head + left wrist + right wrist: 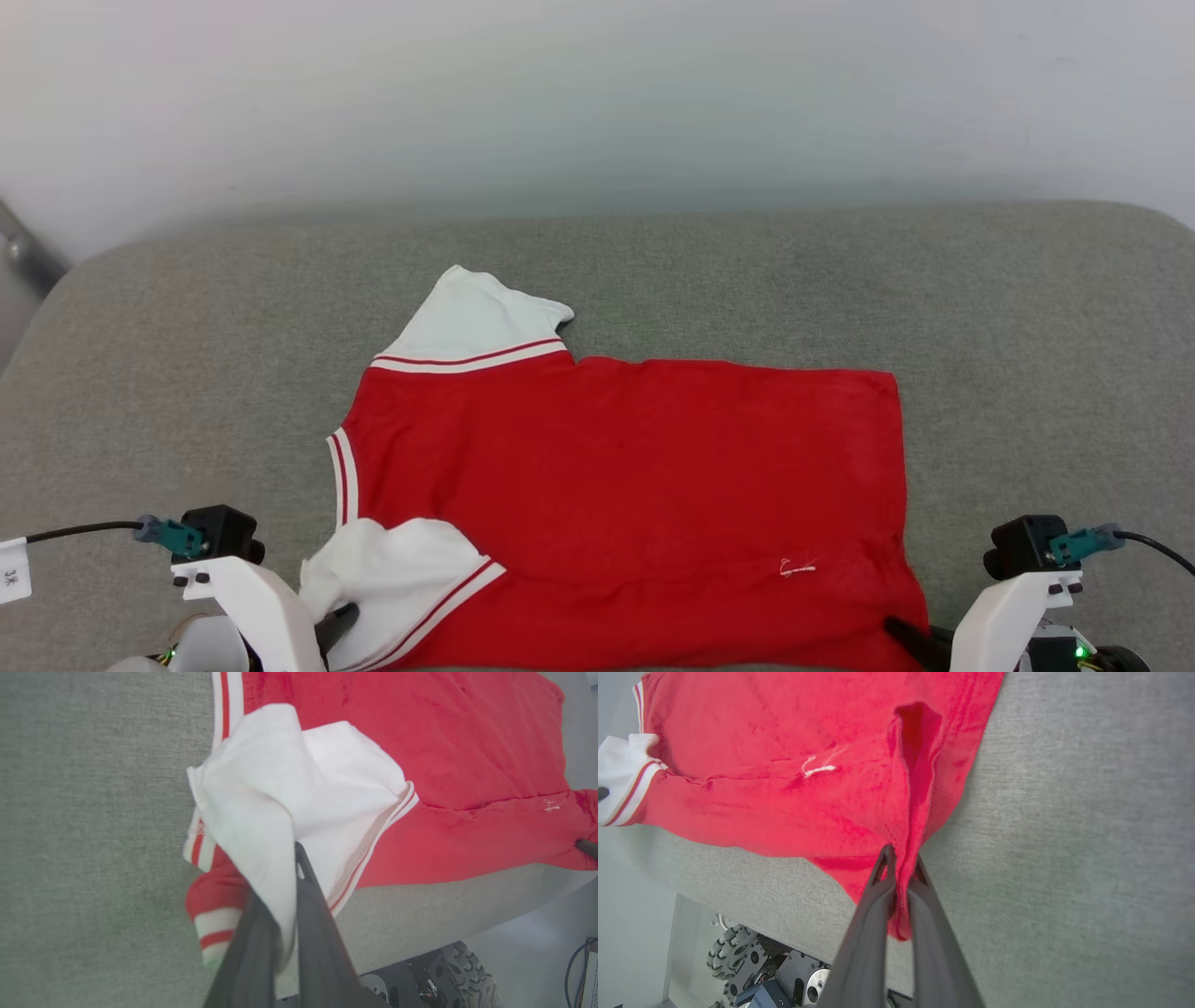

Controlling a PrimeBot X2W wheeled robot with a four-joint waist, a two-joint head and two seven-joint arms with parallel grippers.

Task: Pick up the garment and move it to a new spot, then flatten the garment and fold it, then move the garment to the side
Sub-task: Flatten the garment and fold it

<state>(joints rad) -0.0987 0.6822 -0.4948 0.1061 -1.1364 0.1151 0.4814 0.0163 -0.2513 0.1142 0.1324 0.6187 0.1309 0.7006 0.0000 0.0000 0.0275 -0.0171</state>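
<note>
— Tools first: what has each one got?

— The left tool [292, 858] is clamped on the white near-left sleeve [280, 788], with the cloth bunched up around its fingers. The right tool [902, 858] is pinched tight on the near-right hem corner [915, 812], and a ridge of red fabric rises from that grip.

— And the garment beyond them?

— The garment [635, 467] lies spread on the grey counter [1027, 327], plain red side up, with the collar end to the left and the hem to the right. Its near edge runs between the two tools, close to the counter's near rim. The other sleeve [476, 317] lies flat at the far left, well apart from either tool.

— So which step is this?

— I'd say it is the turn from flattening to folding. The body is mostly smooth apart from a crease along the near side, and both near corners are held. That grip suits either a last tug to flatten it or carrying the near edge over to the far one.

— What does the next move call for?

— The two arms should travel together at the same height, so the edge stays taut and straight. The crumpled near-left sleeve is the risk, I think: it could fold under the body and leave a lump unless it is drawn out first.
</note>
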